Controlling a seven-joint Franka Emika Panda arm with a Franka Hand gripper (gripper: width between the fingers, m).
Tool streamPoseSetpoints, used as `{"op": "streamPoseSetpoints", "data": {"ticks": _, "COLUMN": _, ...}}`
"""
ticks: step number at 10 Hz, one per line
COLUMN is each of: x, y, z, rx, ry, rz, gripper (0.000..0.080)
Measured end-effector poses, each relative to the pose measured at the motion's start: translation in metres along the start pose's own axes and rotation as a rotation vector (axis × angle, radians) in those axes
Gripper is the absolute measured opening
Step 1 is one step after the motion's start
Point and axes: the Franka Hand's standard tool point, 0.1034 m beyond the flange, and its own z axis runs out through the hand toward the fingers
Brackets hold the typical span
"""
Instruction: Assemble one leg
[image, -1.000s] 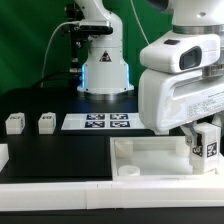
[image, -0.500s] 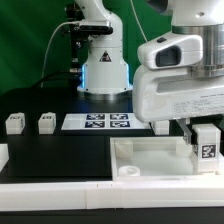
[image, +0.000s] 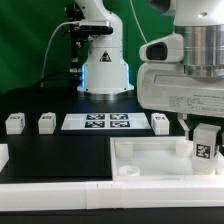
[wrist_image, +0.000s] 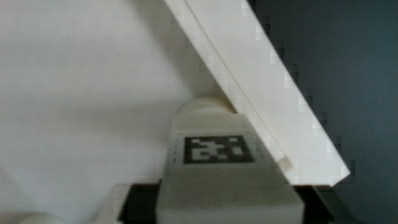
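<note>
My gripper (image: 203, 136) is shut on a leg (image: 204, 151), a small white block with a black-and-white tag facing the camera. It holds the leg upright over the right-hand end of the big flat white square top (image: 150, 152). In the wrist view the leg (wrist_image: 217, 150) sits between my dark fingers (wrist_image: 150, 200), and its far end points at a rounded spot beside the top's raised rim (wrist_image: 249, 80). I cannot tell whether the leg touches the top. Three more legs stand on the black table behind: two (image: 14, 123) (image: 46, 122) at the left, one (image: 160, 122) near the arm.
The marker board (image: 97, 122) lies flat on the table between the loose legs. The arm's base (image: 105, 70) stands behind it. A round corner socket (image: 130, 171) shows at the top's near corner. Part of a white piece (image: 3, 155) shows at the left edge.
My wrist has turned, uncovering the leg beside the marker board. The held leg has stayed upright.
</note>
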Motion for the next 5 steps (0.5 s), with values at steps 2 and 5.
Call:
{"op": "streamPoseSetpoints", "data": {"ticks": 2, "x": -0.0013, "y": -0.0007, "z": 0.0008, "rx": 0.002, "ry": -0.004, "rz": 0.275, "gripper": 0.0293}}
{"op": "streamPoseSetpoints", "data": {"ticks": 5, "x": -0.0018, "y": -0.0019, "z": 0.0011, "rx": 0.007, "ry": -0.009, "rz": 0.584, "gripper": 0.0293}}
